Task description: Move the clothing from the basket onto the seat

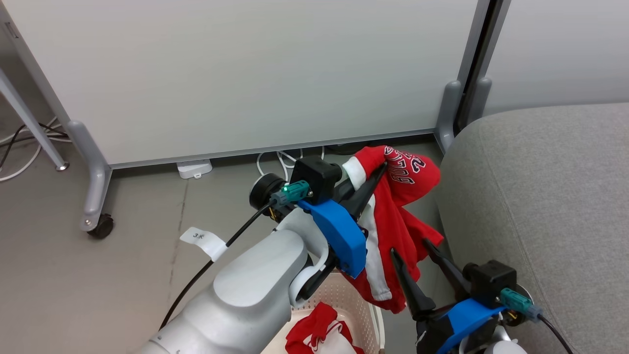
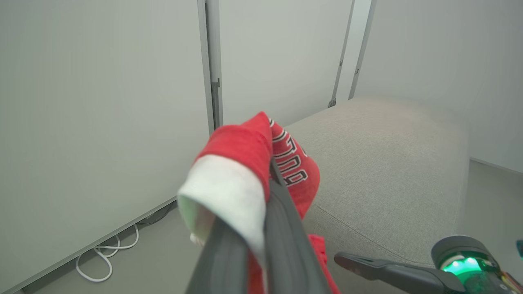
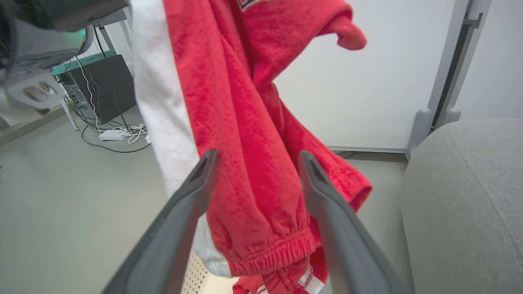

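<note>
The left gripper (image 1: 376, 176) is up in the air and squeezed tight on the red clothing (image 1: 400, 211). It pinches the top part, next to a white band. The red clothing hangs down from it, off the floor (image 1: 73, 275). It hangs just beside the big grey seat (image 1: 540, 196) and above the basket (image 1: 346, 295). It has a white stripe down one side and dark letters with white edges near the top. I cannot tell if it touches the seat.

In the left wrist view, the left gripper (image 2: 273, 175) has its two fingers pressed together. Red and white cloth is folded over them. The seat (image 2: 388, 163) is behind the cloth.

The right gripper (image 1: 410, 248) is lower down, near the bottom edge of the hanging clothing. Its two fingers are spread wide and hold nothing. In the right wrist view, the red clothing (image 3: 245, 122) hangs across the gap of the right gripper (image 3: 257, 155). I cannot tell if the fingers touch it.

The basket sits on the floor, partly hidden by the left arm. A second red piece (image 1: 319, 332) with white on it lies inside.

Behind it all stands a white wall panel (image 1: 245, 73) with a wheel (image 1: 100, 226). White cables (image 1: 280, 160) lie under it.
</note>
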`<state>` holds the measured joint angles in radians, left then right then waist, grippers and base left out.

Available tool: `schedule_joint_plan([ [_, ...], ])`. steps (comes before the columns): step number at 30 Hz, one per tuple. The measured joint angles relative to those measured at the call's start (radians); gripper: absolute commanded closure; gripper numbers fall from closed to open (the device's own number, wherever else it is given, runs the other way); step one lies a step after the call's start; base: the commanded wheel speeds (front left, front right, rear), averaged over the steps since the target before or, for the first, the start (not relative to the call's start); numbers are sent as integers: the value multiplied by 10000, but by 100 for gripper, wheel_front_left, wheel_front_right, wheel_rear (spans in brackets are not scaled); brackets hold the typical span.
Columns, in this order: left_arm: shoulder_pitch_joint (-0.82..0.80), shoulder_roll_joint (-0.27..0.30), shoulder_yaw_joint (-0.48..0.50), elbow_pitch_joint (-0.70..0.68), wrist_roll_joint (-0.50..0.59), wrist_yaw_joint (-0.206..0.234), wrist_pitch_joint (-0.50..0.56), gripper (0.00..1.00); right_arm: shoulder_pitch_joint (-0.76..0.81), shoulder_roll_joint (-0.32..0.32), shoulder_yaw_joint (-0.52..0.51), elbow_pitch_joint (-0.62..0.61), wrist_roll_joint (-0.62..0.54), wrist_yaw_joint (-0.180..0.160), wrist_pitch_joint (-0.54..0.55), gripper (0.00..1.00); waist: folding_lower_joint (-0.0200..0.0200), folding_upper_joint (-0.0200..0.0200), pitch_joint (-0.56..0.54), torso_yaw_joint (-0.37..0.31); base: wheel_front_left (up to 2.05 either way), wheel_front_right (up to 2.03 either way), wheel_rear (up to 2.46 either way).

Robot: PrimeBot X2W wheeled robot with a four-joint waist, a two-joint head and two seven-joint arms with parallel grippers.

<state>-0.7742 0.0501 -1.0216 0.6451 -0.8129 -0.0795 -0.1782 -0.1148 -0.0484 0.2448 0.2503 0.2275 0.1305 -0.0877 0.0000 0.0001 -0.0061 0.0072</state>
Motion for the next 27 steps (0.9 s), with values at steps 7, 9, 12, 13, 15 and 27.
schedule_joint_plan([
  [7,-300,2,-493,44,-420,98,-144,100,-463,0,439,146,316,0,213,0,0,0,75,-67,0,0,0],
  [9,-376,0,-627,65,-518,104,-188,100,-723,0,552,320,320,0,353,0,0,0,96,-71,0,0,0],
  [12,-482,0,-836,109,-663,125,-240,100,-1134,0,602,648,318,0,529,0,0,0,141,-62,0,0,0],
  [13,-518,0,-895,134,-694,125,-261,100,-1281,0,619,765,318,0,570,0,1,0,154,-55,0,0,0],
  [15,-559,2,-999,169,-780,127,-278,100,-1500,0,662,988,320,0,663,0,0,0,176,-41,0,0,0],
  [27,-854,2,-1705,127,-1300,2,-439,100,-2480,0,1237,2224,412,0,1057,0,1,0,257,100,0,0,0],
])
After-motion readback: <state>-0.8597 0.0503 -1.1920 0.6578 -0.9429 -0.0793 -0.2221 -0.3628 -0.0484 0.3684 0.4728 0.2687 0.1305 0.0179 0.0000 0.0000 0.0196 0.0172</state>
